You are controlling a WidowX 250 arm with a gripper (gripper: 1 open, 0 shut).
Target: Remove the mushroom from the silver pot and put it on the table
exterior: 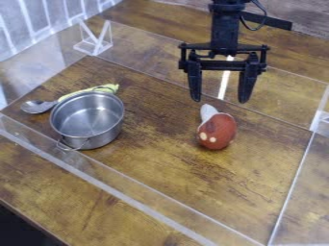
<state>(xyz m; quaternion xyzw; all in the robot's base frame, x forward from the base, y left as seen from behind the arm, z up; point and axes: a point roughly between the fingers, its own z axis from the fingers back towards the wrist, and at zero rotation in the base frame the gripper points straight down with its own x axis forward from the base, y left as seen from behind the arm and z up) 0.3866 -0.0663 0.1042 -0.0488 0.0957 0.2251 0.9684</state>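
Note:
The mushroom lies on its side on the table, red-brown cap toward the camera and whitish stem pointing back. The silver pot stands empty to the left, well apart from it. My gripper hangs above and just behind the mushroom, pointing down, its two dark fingers spread wide with nothing between them. It does not touch the mushroom.
A metal spoon and a yellow-green item lie behind the pot. Clear acrylic walls border the table on the right and front. A clear stand sits at the back left.

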